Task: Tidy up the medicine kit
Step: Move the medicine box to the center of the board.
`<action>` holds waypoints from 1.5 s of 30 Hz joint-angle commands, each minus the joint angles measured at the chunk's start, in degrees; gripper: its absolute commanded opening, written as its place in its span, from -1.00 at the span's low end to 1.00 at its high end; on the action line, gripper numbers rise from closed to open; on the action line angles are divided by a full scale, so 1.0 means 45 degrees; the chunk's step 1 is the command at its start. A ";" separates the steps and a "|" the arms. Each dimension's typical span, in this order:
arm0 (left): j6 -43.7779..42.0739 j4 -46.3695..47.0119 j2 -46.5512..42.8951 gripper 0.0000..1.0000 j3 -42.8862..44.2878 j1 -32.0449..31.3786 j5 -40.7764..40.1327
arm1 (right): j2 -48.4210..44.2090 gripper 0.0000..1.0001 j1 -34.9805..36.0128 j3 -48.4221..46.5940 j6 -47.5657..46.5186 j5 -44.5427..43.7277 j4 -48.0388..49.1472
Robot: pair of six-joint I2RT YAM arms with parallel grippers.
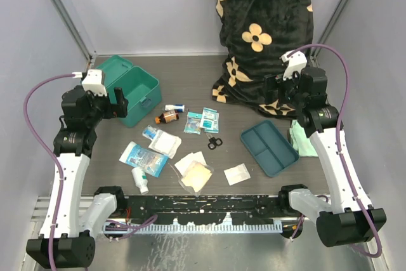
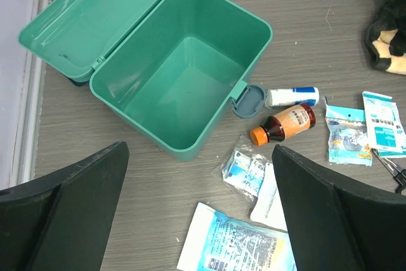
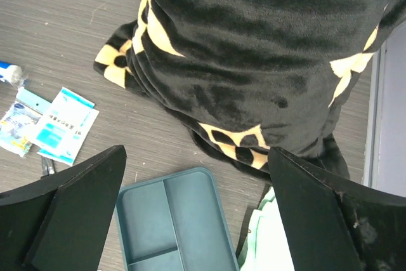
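Left gripper (image 2: 200, 157), jaws released and empty, hangs just short of the medicine kit (image 2: 171, 93), which is open and bare inside, long axis diagonal to the approach, lid (image 2: 95, 23) laid back beyond; right gripper (image 3: 196, 157), also released, well right of the kit, so left arm nearer.
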State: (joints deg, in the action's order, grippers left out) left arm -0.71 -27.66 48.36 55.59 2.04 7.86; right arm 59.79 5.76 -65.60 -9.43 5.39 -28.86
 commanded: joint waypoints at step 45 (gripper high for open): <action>-0.2890 0.0269 0.1191 0.97 0.0412 0.0179 0.1727 | 0.1426 1.00 -0.0091 0.1146 -0.1436 0.3213 0.0749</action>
State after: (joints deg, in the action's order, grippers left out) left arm -9.82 -27.94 51.79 55.61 2.55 13.04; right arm 66.08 5.50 -61.87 -14.85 13.28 -30.41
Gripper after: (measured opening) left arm 0.983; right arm 0.999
